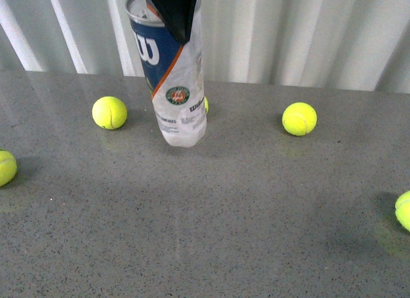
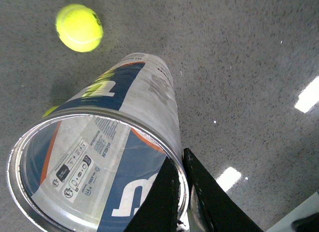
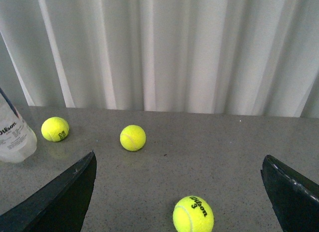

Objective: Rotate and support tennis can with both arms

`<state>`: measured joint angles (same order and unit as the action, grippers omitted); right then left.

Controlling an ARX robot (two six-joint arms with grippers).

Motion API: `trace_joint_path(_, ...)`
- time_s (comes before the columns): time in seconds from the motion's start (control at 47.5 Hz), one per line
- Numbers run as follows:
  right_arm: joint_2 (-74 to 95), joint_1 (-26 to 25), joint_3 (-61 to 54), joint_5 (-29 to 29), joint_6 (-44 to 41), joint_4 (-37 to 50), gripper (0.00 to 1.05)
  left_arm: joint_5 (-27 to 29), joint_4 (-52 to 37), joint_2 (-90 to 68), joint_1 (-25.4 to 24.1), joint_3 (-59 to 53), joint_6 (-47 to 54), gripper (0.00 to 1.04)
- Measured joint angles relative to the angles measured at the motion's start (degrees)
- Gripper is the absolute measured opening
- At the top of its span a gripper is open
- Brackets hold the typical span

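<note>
Blue-white Wilson tennis can [image 1: 176,86] — left gripper [image 2: 180,162] pinching rim.

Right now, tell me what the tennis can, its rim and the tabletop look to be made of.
The tennis can looks like clear plastic: its label shows through the wall from inside. Its rim is shiny, silvery, probably metal. The tabletop is grey speckled stone or laminate, semi-gloss, mirroring lights.
</note>
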<state>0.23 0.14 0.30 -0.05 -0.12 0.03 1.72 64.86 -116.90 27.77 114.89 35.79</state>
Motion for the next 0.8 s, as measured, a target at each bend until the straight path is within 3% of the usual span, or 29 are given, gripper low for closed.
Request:
trace_joint_path(0.295, 0.0, 0.0, 0.0, 0.0, 0.0, 0.0, 0.97, 1.7, -1.4, -3.7, 2.1, -5.3, 3.6, 0.04)
trace_joint_path(0.463, 0.0, 0.0, 0.0, 0.0, 0.0, 0.0, 0.97, -0.1, 0.0, -4.2, 2.8, -5.0, 4.5, 0.04)
trace_joint_path(0.8, 0.0, 0.0, 0.0, 0.0, 0.0, 0.0, 0.97, -4.5, 2.3, -7.4, 2.7, 1.1, 2.0, 0.61)
